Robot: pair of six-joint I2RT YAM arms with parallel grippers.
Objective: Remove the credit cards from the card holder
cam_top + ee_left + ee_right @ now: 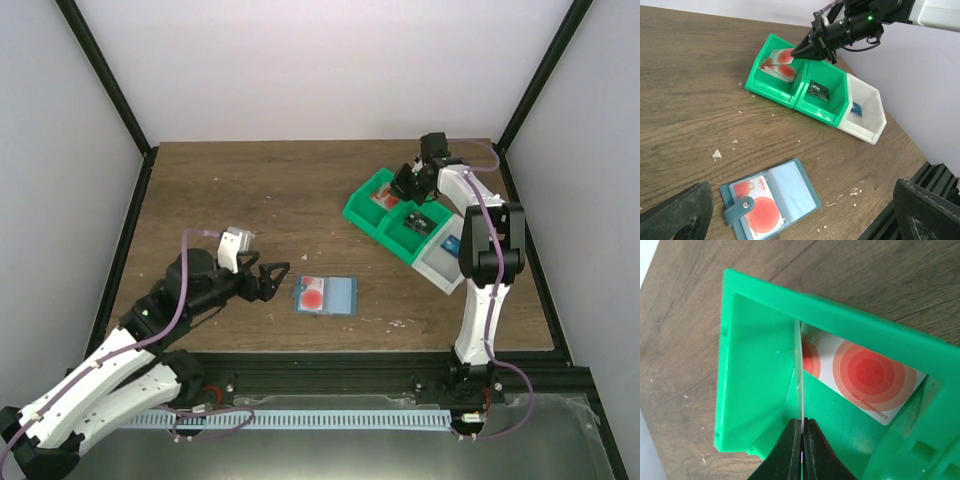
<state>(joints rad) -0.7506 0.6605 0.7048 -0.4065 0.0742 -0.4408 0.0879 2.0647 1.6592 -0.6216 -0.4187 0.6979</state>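
Left arm (100,370) & right arm (485,300): white link shells w/ black joint housings, a thin lilac-grey cable (478,215) looping along each. Left gripper (283,281) is black w/ blocky matte fingers; right gripper (802,427) is black too, tapering to slim tips (small green LED (870,18) lit behind it).

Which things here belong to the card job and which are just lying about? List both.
Job: card holder, credit cards in it, card in the right gripper, both green bins, white bin.
Lying about: crumbs.
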